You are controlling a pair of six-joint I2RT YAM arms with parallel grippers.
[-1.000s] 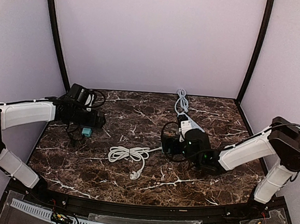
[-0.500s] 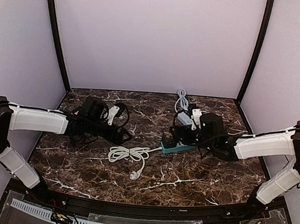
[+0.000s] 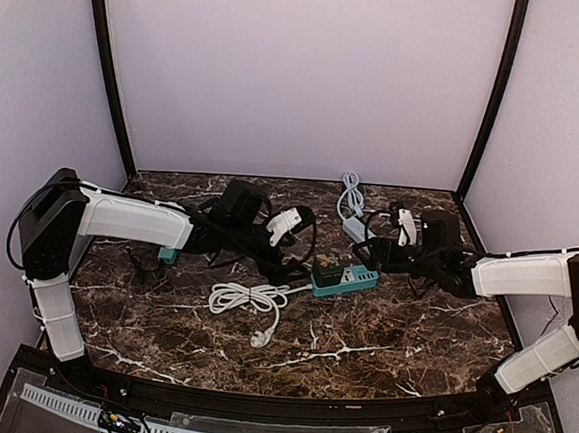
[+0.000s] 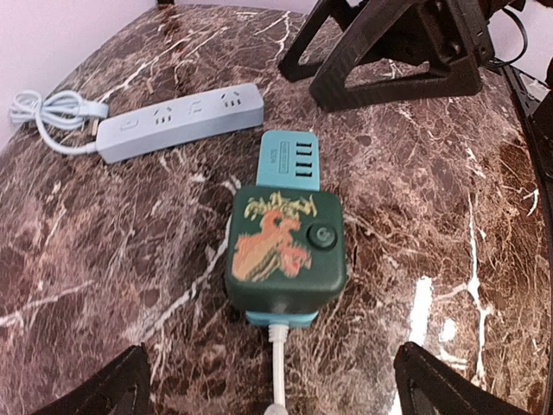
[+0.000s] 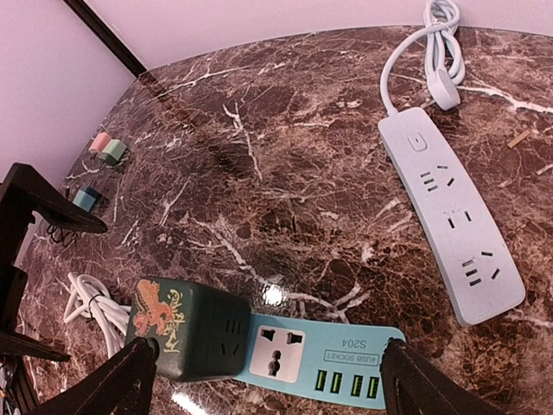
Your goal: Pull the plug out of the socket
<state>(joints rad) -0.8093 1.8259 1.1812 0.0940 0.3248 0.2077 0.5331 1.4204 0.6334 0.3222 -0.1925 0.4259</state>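
The plug is a dark green cube adapter [image 3: 324, 276] with an orange dragon print. It sits plugged into one end of a teal socket strip [image 3: 355, 278] at mid table. In the left wrist view the cube [image 4: 285, 251] lies just ahead of my open left gripper [image 4: 272, 391], with the strip [image 4: 290, 159] beyond it. In the right wrist view my open right gripper [image 5: 268, 385] hovers over the cube [image 5: 186, 333] and the strip [image 5: 346, 356], holding nothing. In the top view the left gripper [image 3: 292, 265] is left of the cube and the right gripper [image 3: 373, 255] is behind the strip.
A pale grey power strip [image 3: 354, 227] with its looped cord lies behind the teal one. The teal strip's white cord [image 3: 248, 297] is coiled at front left and ends in a white plug [image 3: 260, 340]. Small cube adapters [image 3: 168, 255] sit at far left.
My left arm has swung right across the table to the cube. My right arm has pulled back and right off the teal strip, which now shows in full.
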